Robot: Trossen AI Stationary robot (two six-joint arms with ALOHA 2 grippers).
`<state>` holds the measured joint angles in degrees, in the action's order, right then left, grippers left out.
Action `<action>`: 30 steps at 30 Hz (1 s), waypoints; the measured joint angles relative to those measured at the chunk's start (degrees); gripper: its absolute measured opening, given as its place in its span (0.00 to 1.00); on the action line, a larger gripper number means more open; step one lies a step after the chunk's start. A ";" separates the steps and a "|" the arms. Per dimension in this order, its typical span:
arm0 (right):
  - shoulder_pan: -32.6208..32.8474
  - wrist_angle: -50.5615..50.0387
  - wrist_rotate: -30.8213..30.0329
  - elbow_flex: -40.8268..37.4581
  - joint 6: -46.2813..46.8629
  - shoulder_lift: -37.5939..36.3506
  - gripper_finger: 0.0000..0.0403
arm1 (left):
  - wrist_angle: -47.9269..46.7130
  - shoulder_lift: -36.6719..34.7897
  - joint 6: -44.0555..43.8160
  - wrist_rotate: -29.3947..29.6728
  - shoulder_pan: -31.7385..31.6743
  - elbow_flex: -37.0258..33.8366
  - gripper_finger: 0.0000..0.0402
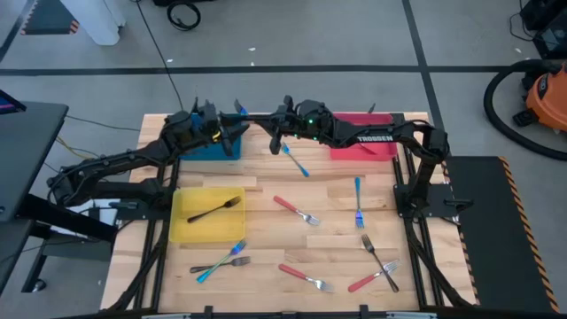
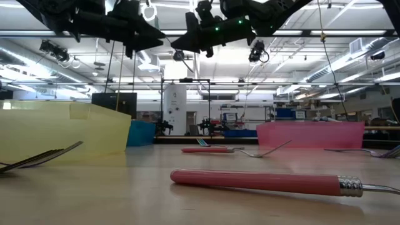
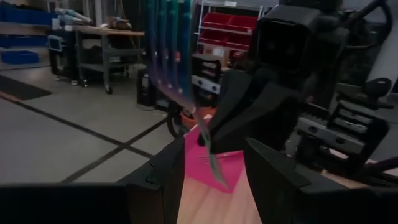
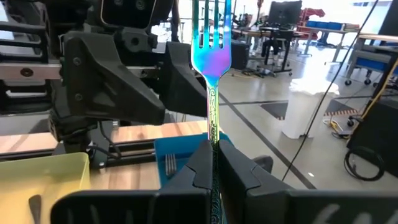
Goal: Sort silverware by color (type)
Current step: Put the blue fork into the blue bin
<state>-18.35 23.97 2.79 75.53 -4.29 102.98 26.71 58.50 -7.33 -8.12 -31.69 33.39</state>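
Iridescent blue-green tines rise straight up from our right gripper (image 4: 212, 163), whose fingers are pressed together on the handle of a blue fork (image 4: 211, 59). We hold it in the air above the far middle of the wooden surface (image 1: 266, 221), beside the blue tray (image 1: 211, 147). Our left gripper (image 3: 211, 177) faces it from the left, close by, with its fingers spread apart and nothing between them.

Other forks lie on the surface. We see a black fork (image 1: 214, 210) inside the yellow tray (image 1: 188, 229) at the left, and one fork already in the blue tray. A second blue fork (image 1: 297, 160) lies just below our grippers, and a third (image 1: 358, 202) rests right of centre. A red fork (image 1: 296, 209) sits in the middle, another (image 1: 305, 277) near the front edge. At the near left a blue and a black fork (image 1: 221, 262) cross. At the near right a black and a red fork (image 1: 376, 268) cross. The red tray (image 1: 383, 149) stands at the far right.
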 joint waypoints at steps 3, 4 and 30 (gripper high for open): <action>0.34 0.00 -0.02 0.00 0.00 0.00 0.04 | 1.88 0.00 -1.71 0.39 0.46 0.00 0.41; 0.48 0.00 -0.02 0.00 0.00 0.00 0.04 | 2.48 0.00 -2.67 0.39 0.46 0.02 0.41; 1.93 -0.49 -0.90 -0.02 -0.42 0.00 0.04 | 12.33 7.15 -4.04 0.46 0.30 0.04 0.27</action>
<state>-16.43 23.47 1.89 75.50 -4.71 102.98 39.05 65.65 -11.38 -7.66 -31.39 33.43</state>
